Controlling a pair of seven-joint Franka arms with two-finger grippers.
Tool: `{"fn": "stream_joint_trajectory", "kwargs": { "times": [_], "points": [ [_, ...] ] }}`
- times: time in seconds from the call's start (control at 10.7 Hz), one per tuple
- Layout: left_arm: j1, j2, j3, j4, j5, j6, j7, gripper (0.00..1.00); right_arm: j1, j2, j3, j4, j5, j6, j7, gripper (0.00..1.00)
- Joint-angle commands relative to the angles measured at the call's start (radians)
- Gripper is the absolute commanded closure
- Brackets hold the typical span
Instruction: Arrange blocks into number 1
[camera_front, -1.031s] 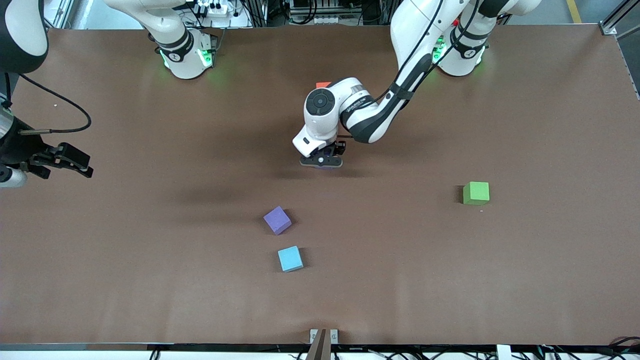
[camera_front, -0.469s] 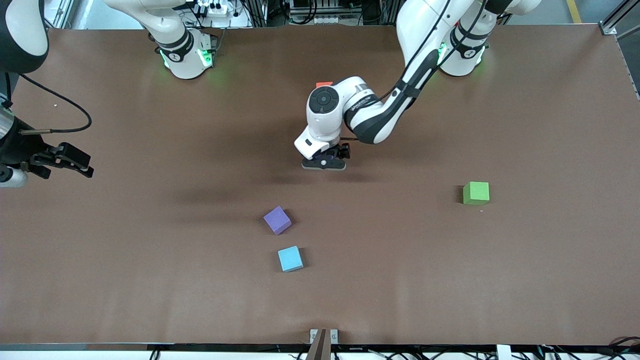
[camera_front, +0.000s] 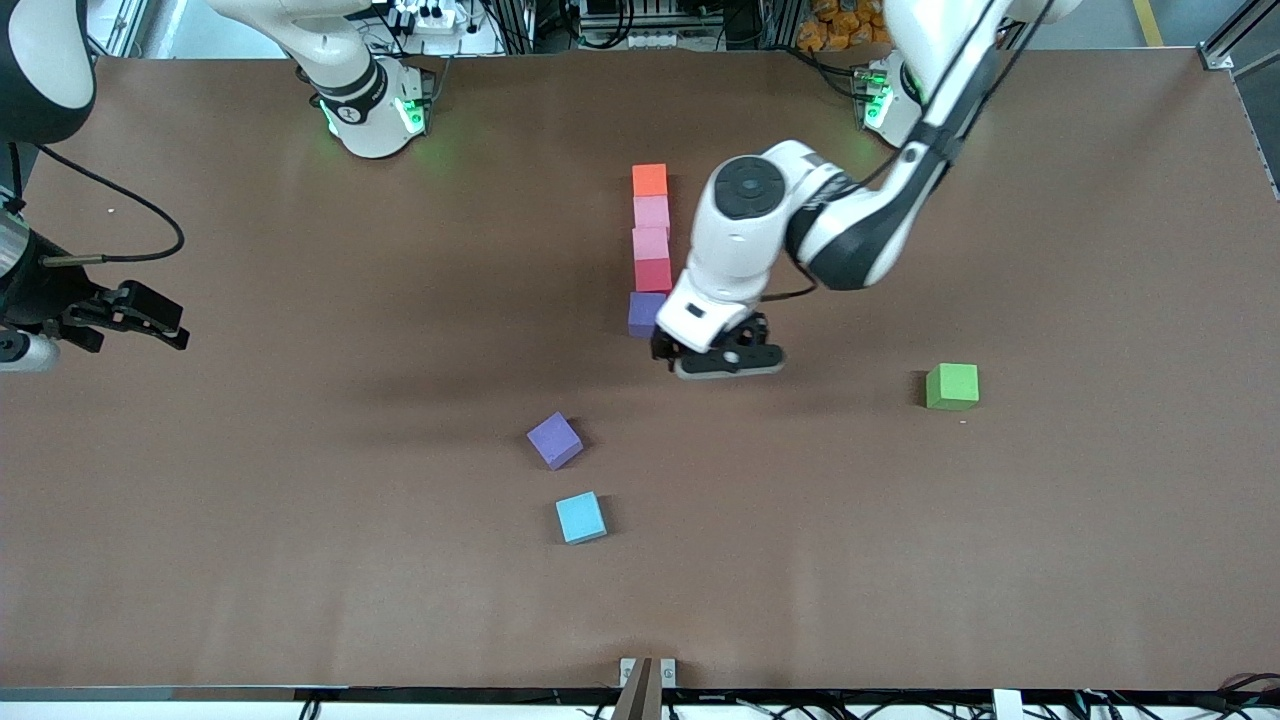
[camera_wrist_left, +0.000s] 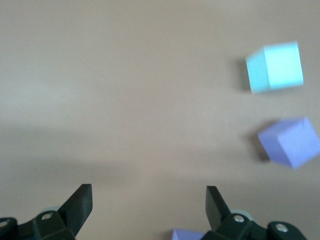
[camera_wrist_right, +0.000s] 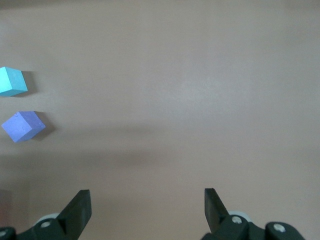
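Five blocks lie touching in a straight line in the front view: orange (camera_front: 650, 180), pink (camera_front: 651, 212), a second pink (camera_front: 650, 243), red (camera_front: 653, 274) and purple (camera_front: 646, 313) at the end nearest the camera. My left gripper (camera_front: 725, 360) hangs open and empty over bare table just beside that purple block (camera_wrist_left: 186, 234), toward the left arm's end. A loose purple block (camera_front: 554, 440) (camera_wrist_left: 291, 141) (camera_wrist_right: 23, 125) and a light blue block (camera_front: 580, 517) (camera_wrist_left: 275, 66) (camera_wrist_right: 11, 81) lie nearer the camera. My right gripper (camera_front: 150, 325) (camera_wrist_right: 147, 205) waits open at the right arm's end of the table.
A green block (camera_front: 951, 386) sits alone toward the left arm's end. The brown table (camera_front: 300, 500) stretches wide around the blocks. A small metal bracket (camera_front: 646, 675) sits at the table's edge nearest the camera.
My left gripper has opened, let go of the purple block at the line's near end, and swung up and away toward the left arm's end, uncovering the line. The right arm stayed still.
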Motion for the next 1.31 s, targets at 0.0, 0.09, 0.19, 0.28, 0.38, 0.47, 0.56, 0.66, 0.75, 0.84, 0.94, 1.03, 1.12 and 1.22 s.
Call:
{"fn": "stream_joint_trajectory", "kwargs": {
  "times": [0.0,0.09,0.19,0.28,0.38,0.47,0.56,0.66,0.75,0.84,0.94,1.03,1.12,1.22],
  "points": [
    [0.123,-0.110,-0.010,-0.028,0.018,-0.092,0.093,0.00,-0.010,0.008,0.009,0.035,-0.016,-0.048,-0.004,0.00],
    [0.182,-0.151,-0.010,-0.028,0.012,-0.139,0.199,0.00,-0.010,0.008,0.010,0.035,-0.017,-0.055,-0.002,0.00],
    [0.235,-0.188,-0.010,-0.028,0.003,-0.187,0.322,0.00,-0.010,0.010,0.009,0.037,-0.019,-0.057,-0.002,0.00],
    [0.285,-0.232,-0.009,-0.028,-0.024,-0.236,0.388,0.00,-0.012,0.010,0.009,0.037,-0.019,-0.057,-0.002,0.00],
    [0.327,-0.275,-0.003,-0.026,-0.050,-0.290,0.428,0.00,-0.012,0.010,0.009,0.038,-0.017,-0.057,-0.002,0.00],
    [0.353,-0.308,0.019,-0.025,-0.066,-0.342,0.485,0.00,-0.013,0.010,0.009,0.038,-0.017,-0.057,-0.002,0.00],
    [0.349,-0.323,0.077,-0.006,-0.086,-0.400,0.564,0.00,-0.016,0.010,0.009,0.038,-0.017,-0.057,-0.004,0.00],
    [0.349,-0.322,0.115,0.052,-0.095,-0.479,0.608,0.00,-0.018,0.010,0.009,0.038,-0.016,-0.057,-0.004,0.00],
    [0.358,-0.317,0.128,0.110,-0.097,-0.550,0.629,0.00,-0.019,0.008,0.010,0.038,-0.014,-0.057,-0.004,0.00],
    [0.358,-0.317,0.151,0.138,-0.097,-0.581,0.675,0.00,-0.018,0.007,0.010,0.038,-0.013,-0.055,-0.004,0.00],
    [0.359,-0.323,0.163,0.140,-0.098,-0.592,0.714,0.00,-0.016,0.005,0.009,0.037,-0.014,-0.055,-0.002,0.00],
    [0.361,-0.328,0.169,0.152,-0.124,-0.621,0.720,0.00,-0.016,0.007,0.010,0.037,-0.013,-0.055,-0.002,0.00],
    [0.362,-0.331,0.177,0.178,-0.174,-0.655,0.722,0.00,-0.018,0.008,0.010,0.038,-0.013,-0.055,-0.002,0.00],
    [0.359,-0.335,0.210,0.193,-0.219,-0.692,0.746,0.00,-0.018,0.008,0.010,0.037,-0.013,-0.055,-0.002,0.00]
  ]
}}
